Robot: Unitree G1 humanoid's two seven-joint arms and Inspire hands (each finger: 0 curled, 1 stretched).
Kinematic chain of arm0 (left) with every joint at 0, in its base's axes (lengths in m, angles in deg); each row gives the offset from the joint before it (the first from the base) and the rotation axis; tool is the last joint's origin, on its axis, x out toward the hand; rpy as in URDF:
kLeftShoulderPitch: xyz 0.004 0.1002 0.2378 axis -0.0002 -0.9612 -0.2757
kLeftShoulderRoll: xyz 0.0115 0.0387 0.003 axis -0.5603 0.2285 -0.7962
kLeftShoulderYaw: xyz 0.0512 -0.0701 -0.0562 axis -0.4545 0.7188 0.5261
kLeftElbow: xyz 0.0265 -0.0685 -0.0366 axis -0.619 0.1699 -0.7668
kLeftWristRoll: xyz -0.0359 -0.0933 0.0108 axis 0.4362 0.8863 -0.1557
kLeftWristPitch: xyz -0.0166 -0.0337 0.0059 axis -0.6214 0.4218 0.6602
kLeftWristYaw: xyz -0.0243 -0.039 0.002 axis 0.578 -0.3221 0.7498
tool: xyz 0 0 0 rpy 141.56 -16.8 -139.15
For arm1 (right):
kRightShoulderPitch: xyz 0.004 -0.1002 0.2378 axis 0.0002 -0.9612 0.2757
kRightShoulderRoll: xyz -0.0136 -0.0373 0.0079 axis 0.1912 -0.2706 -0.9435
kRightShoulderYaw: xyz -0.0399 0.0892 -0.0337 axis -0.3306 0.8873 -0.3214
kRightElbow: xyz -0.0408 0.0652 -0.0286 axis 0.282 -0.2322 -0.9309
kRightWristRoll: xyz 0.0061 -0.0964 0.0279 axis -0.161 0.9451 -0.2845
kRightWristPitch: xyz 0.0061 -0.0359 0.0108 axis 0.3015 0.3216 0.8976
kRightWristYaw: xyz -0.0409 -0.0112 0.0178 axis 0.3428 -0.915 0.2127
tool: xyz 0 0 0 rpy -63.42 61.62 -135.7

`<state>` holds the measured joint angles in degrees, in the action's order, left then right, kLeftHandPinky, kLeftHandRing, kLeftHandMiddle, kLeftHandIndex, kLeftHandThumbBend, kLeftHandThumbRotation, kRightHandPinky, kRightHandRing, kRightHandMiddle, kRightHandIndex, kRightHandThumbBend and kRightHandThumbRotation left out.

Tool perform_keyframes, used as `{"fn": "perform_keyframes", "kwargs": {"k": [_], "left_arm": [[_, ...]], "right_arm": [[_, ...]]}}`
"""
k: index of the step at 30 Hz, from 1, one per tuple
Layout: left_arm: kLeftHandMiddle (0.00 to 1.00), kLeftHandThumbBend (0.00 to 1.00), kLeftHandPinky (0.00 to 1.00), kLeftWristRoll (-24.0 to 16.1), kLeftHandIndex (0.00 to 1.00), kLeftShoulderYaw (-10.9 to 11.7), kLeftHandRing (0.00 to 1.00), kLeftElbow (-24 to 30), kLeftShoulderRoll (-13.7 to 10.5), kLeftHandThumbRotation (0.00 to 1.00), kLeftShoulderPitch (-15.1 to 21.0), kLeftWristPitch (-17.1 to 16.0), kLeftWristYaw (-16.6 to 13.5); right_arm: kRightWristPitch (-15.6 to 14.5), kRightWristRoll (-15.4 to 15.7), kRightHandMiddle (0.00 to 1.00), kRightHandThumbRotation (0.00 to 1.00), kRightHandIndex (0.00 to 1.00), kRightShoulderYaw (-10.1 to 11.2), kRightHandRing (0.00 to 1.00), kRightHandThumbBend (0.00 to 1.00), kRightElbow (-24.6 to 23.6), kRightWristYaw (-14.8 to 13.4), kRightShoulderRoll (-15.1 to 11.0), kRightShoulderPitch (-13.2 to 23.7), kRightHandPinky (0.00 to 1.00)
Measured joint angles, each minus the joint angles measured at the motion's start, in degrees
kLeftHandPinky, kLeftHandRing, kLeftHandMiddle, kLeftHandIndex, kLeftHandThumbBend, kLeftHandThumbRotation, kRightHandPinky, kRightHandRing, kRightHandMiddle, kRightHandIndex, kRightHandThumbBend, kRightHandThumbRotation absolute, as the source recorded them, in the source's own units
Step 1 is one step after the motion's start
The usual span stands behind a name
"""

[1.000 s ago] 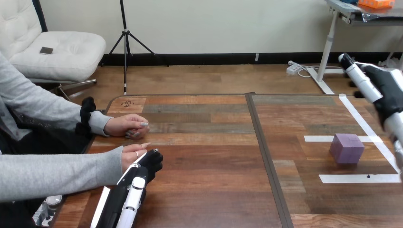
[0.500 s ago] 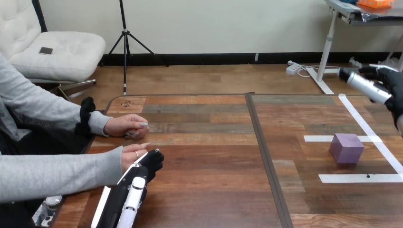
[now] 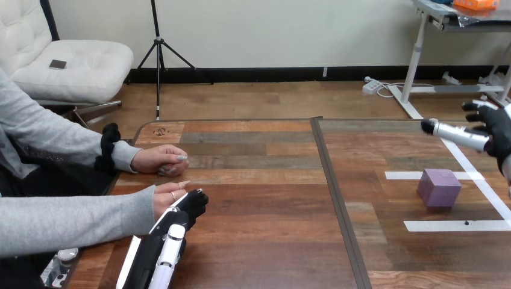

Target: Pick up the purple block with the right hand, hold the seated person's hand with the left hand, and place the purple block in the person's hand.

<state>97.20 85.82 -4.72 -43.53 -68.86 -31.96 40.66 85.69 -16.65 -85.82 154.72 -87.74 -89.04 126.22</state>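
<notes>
The table [image 3: 271, 241] is lying wide before the robot. At the table's left edge the person's near hand [image 3: 166, 197] is resting, and the left hand [image 3: 193, 203] is touching it; whether it is grasping cannot be told. Above the table's right edge the right hand [image 3: 495, 127] is hovering, its fingers stretched out and holding nothing. The purple block [image 3: 440, 188] is standing on the table's right part, untouched.

light: you get bright, even room light | shadows: soft, short one beneath the purple block [image 3: 440, 187] | table [image 3: 259, 205]: evenly lit wood
</notes>
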Motion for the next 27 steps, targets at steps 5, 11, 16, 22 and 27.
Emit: {"fn": "perform_keyframes", "kwargs": {"k": [5, 11, 16, 22, 27], "left_arm": [[0.85, 0.41, 0.95, -0.03, 0.82, 0.01, 0.88, 0.0, 0.14, 0.88, 0.0, 0.0, -0.29], [0.85, 0.41, 0.94, -0.03, 0.82, 0.02, 0.88, 0.0, 0.34, 0.87, 0.0, 0.0, -0.36], [0.85, 0.4, 0.94, 0.06, 0.82, 0.01, 0.88, 0.0, 0.46, 0.87, 0.0, 0.0, -0.23], [0.85, 0.39, 0.94, 0.25, 0.82, 0.01, 0.88, 0.0, 0.46, 0.87, 0.0, -0.03, 0.25], [0.85, 0.4, 0.94, 0.16, 0.82, 0.04, 0.88, 0.0, 0.44, 0.87, 0.0, -0.06, 0.26]], "right_arm": [[-0.91, 0.38, 0.98, 0.42, 0.95, -0.45, 0.97, 1.0, 0.39, -0.07, 0.1, -0.02, 0.85], [-2.18, 0.39, 1.0, 0.39, 0.96, -0.6, 0.97, 1.0, 0.47, -0.44, 0.35, -0.03, 0.81], [-2.91, 0.33, 1.0, 0.36, 0.97, -0.61, 0.97, 1.0, 0.51, -0.47, 0.67, -0.05, 0.78], [-3.67, 0.39, 1.0, 0.32, 0.97, -0.78, 0.99, 1.0, 0.58, -0.47, 0.97, -0.17, 0.82], [-4.15, 0.51, 1.0, 0.29, 0.97, -0.95, 0.98, 1.0, 0.67, -0.47, 1.14, -0.33, 0.84]]}}
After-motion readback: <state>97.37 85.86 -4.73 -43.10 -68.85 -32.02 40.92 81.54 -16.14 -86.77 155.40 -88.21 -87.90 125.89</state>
